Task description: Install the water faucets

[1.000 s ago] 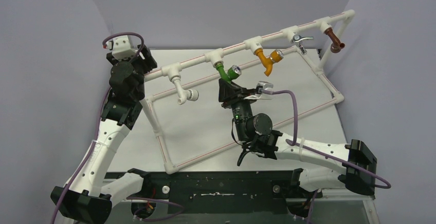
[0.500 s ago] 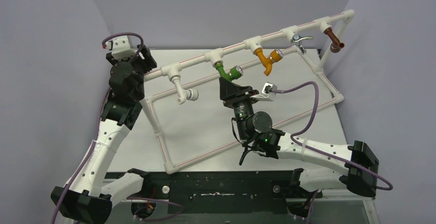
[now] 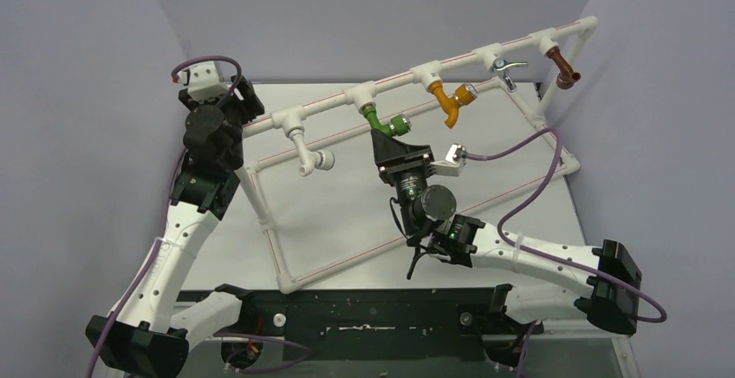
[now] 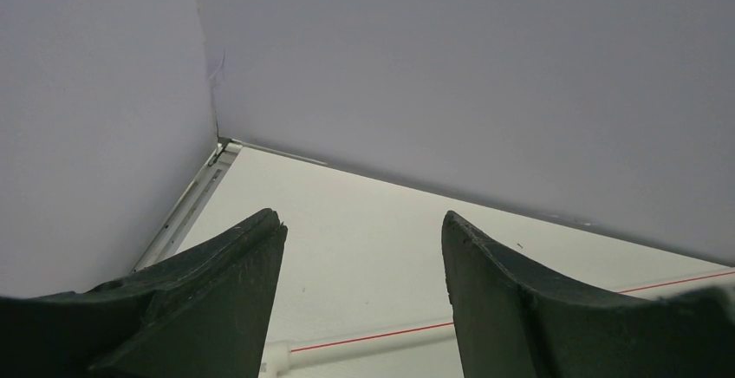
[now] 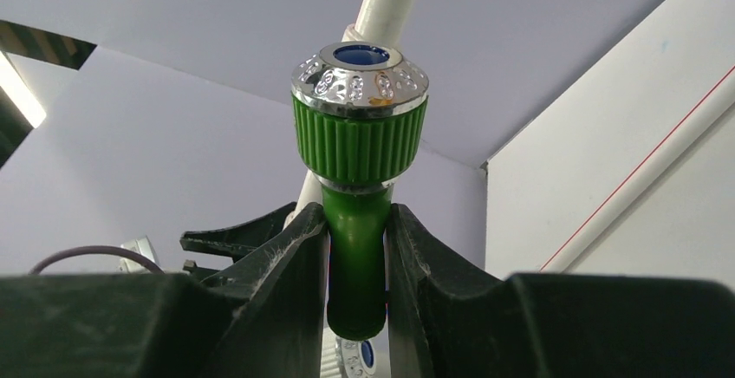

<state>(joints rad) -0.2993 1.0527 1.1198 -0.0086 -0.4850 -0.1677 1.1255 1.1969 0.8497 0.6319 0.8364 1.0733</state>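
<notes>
The green tap point(image 3: 385, 121) hangs from a tee on the white pipe frame point(image 3: 329, 111), its silvery knob with a blue centre turned to the right. My right gripper point(image 3: 384, 138) is shut on its green spout. In the right wrist view the spout point(image 5: 356, 257) is pinched between both fingers, with the knob point(image 5: 360, 74) above them. My left gripper point(image 3: 227, 101) is raised at the frame's left end. In the left wrist view the left gripper point(image 4: 362, 231) is open and empty above the white table.
A white tap point(image 3: 308, 154) hangs left of the green one. An orange-yellow tap point(image 3: 454, 101), a small silver lever tap point(image 3: 507, 66) and a brown tap point(image 3: 565, 69) hang further right. A purple cable point(image 3: 520, 187) loops from my right wrist.
My right wrist has rolled with the green tap in its grip. The knob has swung from facing the camera to pointing right. The left arm has not moved.
</notes>
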